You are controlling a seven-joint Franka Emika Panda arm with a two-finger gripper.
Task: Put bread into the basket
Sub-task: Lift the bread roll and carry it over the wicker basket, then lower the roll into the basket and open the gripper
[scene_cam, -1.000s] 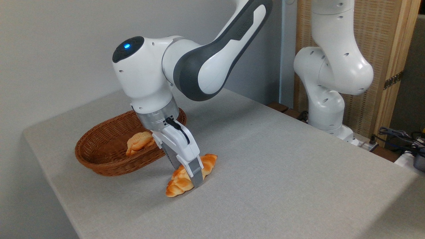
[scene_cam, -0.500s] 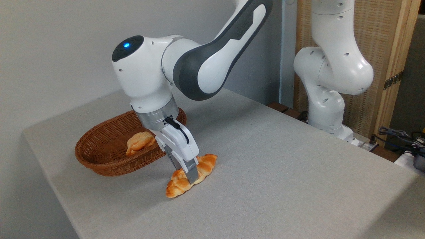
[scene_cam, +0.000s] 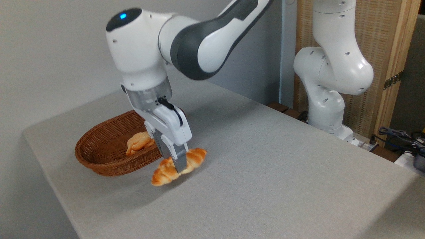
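Observation:
The bread [scene_cam: 166, 174], a long braided golden-brown loaf, hangs a little above the grey tabletop, held across its middle. My gripper [scene_cam: 179, 167] is shut on it, fingers pointing down. The loaf is just right of and in front of the basket [scene_cam: 96, 156], a shallow oval of reddish-brown wicker at the table's left. My wrist hides the basket's right end.
A smaller orange croissant-like pastry [scene_cam: 138, 142] lies inside the basket. A second white robot arm [scene_cam: 328, 83] stands at the back right beside a wooden screen. Cables and boxes sit past the table's right edge. The table's left edge runs close to the basket.
My gripper closed on the loaf and lifted it off the table, moving up and to the left toward the basket. The pastry in the basket has not moved.

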